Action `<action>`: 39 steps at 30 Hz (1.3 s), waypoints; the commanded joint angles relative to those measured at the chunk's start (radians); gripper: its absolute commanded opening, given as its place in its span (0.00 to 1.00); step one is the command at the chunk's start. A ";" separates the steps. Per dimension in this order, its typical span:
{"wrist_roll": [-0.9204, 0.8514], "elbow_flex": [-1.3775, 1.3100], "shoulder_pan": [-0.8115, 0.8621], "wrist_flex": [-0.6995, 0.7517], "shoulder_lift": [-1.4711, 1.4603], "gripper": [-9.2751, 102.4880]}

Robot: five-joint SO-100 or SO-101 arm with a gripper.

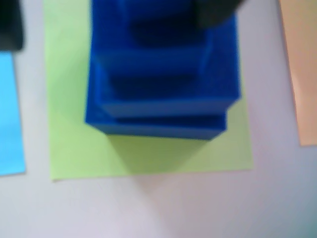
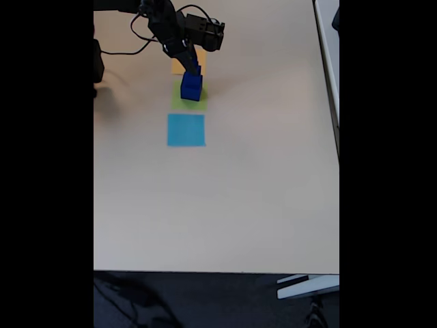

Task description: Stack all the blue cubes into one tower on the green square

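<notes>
Directly above the stack of blue cubes (image 2: 191, 86) hangs the tool (image 2: 194, 65), a dark, angular assembly reaching down from the far edge of the surface (image 2: 259, 198) in the fixed view; its fingers are partly open. In the wrist view a black part of the tool (image 1: 214, 12) overlaps the top of the stack.

The blue cubes (image 1: 161, 79) are solid, sharp-edged, matt navy blocks, stepped from a wide one at the bottom to narrower ones above (the exact count is lost in the blur). The tower stands upright, its long axis vertical, on the green square (image 1: 148, 148), a flat lime paper sheet (image 2: 179, 102) lying near the far edge of the surface.

Flat paper neighbours flank it: a light-blue square (image 2: 186, 130) lies just beside the green one on the near side in the fixed view, and an orange-yellow sheet (image 1: 302, 69) lies on the opposite side, mostly hidden behind the arm there. A black cable (image 2: 130, 48) trails across the far left corner of the pale, smooth surface
</notes>
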 commanded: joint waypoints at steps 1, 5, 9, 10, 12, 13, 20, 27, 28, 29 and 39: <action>0.002 -0.104 -0.028 0.006 0.049 0.24; 0.003 -0.276 -0.058 0.041 0.029 0.24; -0.009 -0.399 -0.084 0.100 0.041 0.21; -0.015 -0.407 -0.086 0.110 0.055 0.20; -0.037 -0.391 -0.086 0.127 0.106 0.13; -0.052 -0.373 -0.084 0.138 0.141 0.08; -0.213 -0.092 -0.021 0.164 0.466 0.08; -0.356 0.252 -0.032 0.133 0.841 0.11; -0.374 0.290 -0.034 0.132 0.885 0.08; -0.393 0.330 -0.034 0.132 0.931 0.08; -0.739 0.719 -0.023 0.110 1.338 0.08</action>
